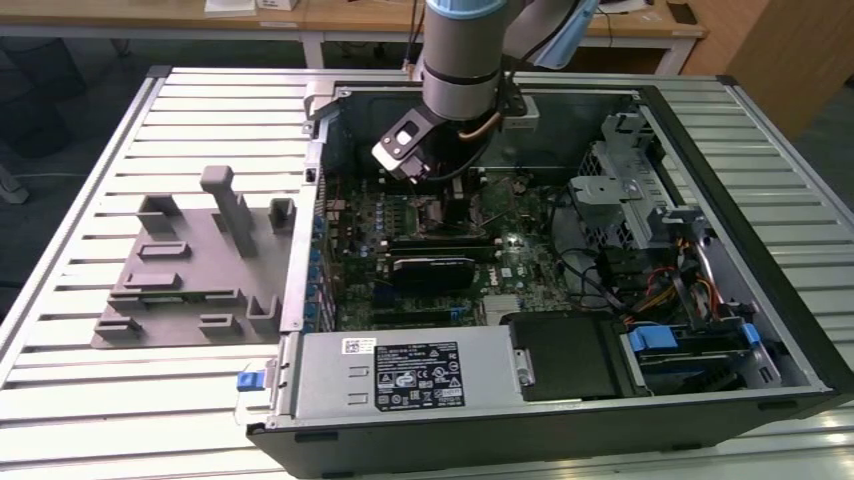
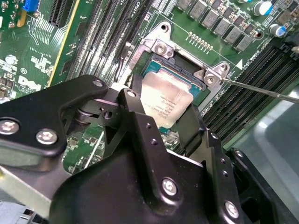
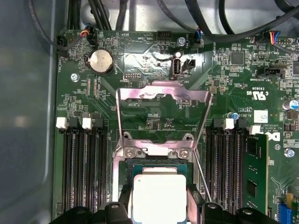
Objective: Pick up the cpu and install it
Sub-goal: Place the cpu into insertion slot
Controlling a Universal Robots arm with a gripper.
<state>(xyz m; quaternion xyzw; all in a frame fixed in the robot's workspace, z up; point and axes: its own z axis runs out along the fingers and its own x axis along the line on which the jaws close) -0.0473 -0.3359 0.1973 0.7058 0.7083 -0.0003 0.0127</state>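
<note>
Tool (image 2: pixel 163 108): clenched on the cpu (image 2: pixel 168 95), gripping two opposite edges.
Cpu: silver top up, level, right at the motherboard (image 3: pixel 149 60) socket (image 2: pixel 159 46).
Socket lid (image 3: pixel 161 91): swung open.
Computer case (image 1: pixel 534 440): open, lying on the slatted tabletop (image 1: pixel 80 380).

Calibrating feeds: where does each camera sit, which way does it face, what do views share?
Exterior view: off the arm, high, looking down into the open case; arm shows.
First wrist view: on the arm, facing the motherboard squarely; gripper shows.
Second wrist view: on the arm, slanted across the socket; gripper shows.
Both wrist views share the cpu.
</note>
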